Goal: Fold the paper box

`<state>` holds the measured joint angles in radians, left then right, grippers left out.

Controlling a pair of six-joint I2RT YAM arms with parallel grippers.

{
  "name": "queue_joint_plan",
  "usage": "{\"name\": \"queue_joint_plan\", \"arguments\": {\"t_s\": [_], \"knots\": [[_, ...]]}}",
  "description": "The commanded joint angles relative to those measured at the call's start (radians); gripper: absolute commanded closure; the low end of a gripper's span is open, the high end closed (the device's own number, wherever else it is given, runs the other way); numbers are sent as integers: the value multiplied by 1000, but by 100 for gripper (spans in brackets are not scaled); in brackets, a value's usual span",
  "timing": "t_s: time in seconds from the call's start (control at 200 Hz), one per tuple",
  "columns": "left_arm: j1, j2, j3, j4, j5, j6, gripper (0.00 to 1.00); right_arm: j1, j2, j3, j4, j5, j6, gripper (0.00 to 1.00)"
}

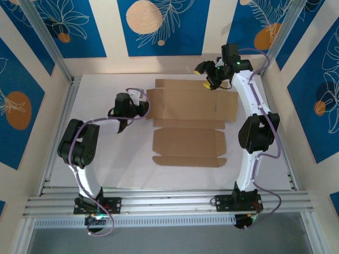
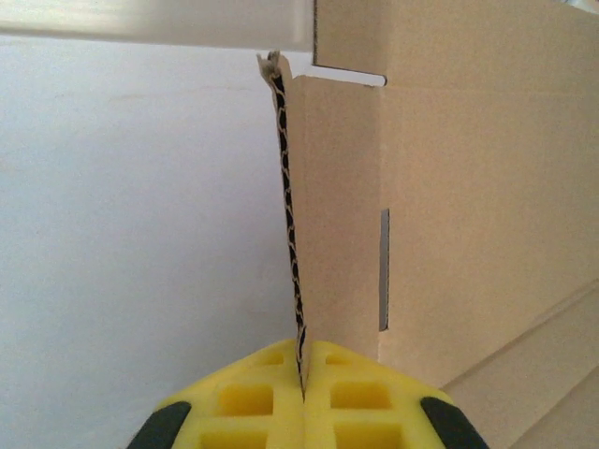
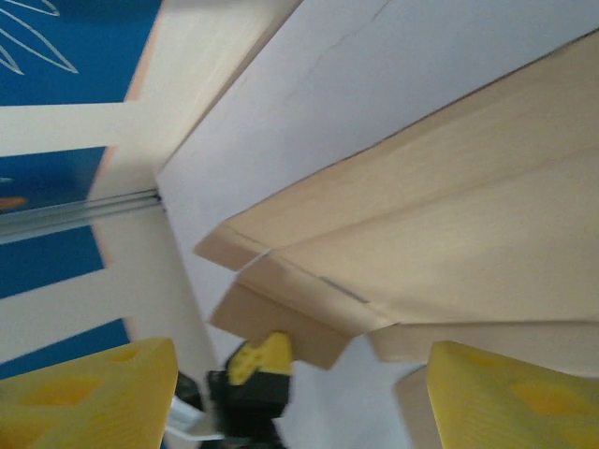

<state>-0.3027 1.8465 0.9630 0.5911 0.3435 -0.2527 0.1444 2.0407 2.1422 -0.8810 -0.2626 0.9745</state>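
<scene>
The paper box [image 1: 188, 142] lies opened out as a creased brown sheet on the white table [image 1: 106, 159], from the middle towards the far edge and nearer the right edge than the left. The left gripper [image 1: 139, 103] sits at the sheet's left edge. In the left wrist view this gripper [image 2: 302, 365] is clamped together on the corrugated edge of the left flap [image 2: 337, 206], which seems tipped up off the table, though the angle is hard to judge.

The right gripper [image 1: 210, 80] hangs over the far edge of the sheet near its right corner. In the right wrist view this gripper [image 3: 299, 374] has its 2 jaws well apart and holds nothing, with the box [image 3: 449, 234] beyond them.

Bare table runs wide along the near and left edges. Only a narrow strip separates the sheet's right edge from the right arm.
</scene>
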Motion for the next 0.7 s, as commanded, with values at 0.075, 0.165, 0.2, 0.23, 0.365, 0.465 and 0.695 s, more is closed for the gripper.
{"name": "queue_joint_plan", "arguments": {"t_s": [0.075, 0.165, 0.2, 0.23, 0.365, 0.465, 0.695], "knots": [[16, -15, -14, 225, 85, 36, 100, 62, 72, 237, -40, -1, -289, 27], [19, -15, -45, 309, 130, 69, 100, 125, 82, 295, -59, 242, -708, 27], [19, -16, -52, 321, 135, 75, 100, 146, 63, 242, -5, 260, -880, 27], [20, -18, -53, 318, 136, 83, 100, 151, 46, 186, 37, 247, -985, 27], [23, -20, -53, 296, 154, 124, 100, 149, 12, 64, 149, 320, -1238, 27], [25, -25, -60, 286, 166, 160, 100, 150, 24, 50, 159, 320, -1339, 26], [32, -20, -78, 298, 167, 197, 100, 151, 22, -68, 210, 284, -1492, 22]]}}
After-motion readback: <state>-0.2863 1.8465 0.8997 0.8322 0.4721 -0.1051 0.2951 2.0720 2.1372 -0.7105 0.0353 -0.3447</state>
